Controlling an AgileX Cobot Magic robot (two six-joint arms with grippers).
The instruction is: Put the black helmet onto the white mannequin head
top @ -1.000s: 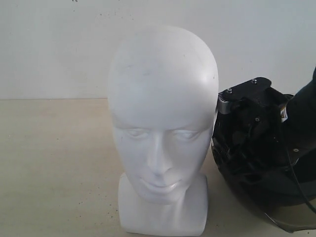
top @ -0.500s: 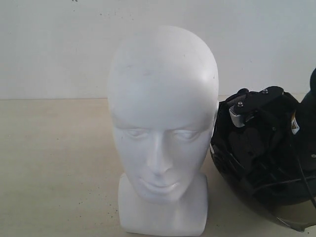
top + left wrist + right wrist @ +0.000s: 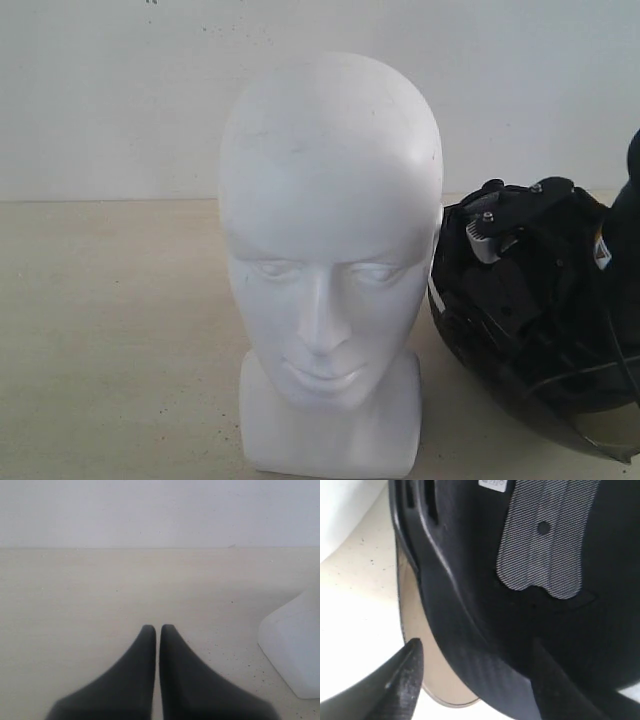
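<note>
Grabbing stage, by the look of it. Right hand (image 3: 475, 650) spread wide, straddling the rim of the black helmet (image 3: 465, 630): one finger inside by the padding, one outside by the brown visor (image 3: 415, 630), not pinching yet. Helmet down on the worktop (image 3: 110, 330), just right of the bare white mannequin head (image 3: 330, 230). Left hand (image 3: 158, 628) pressed together, idle. Next, probably: squeeze the rim firmly, lift above the crown.

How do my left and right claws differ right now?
The left claw is shut; the right claw is open. The left claw hangs over the table beside the white mannequin head; the right claw straddles the rim of the black helmet. Both have black fingers, and neither grips anything.
</note>
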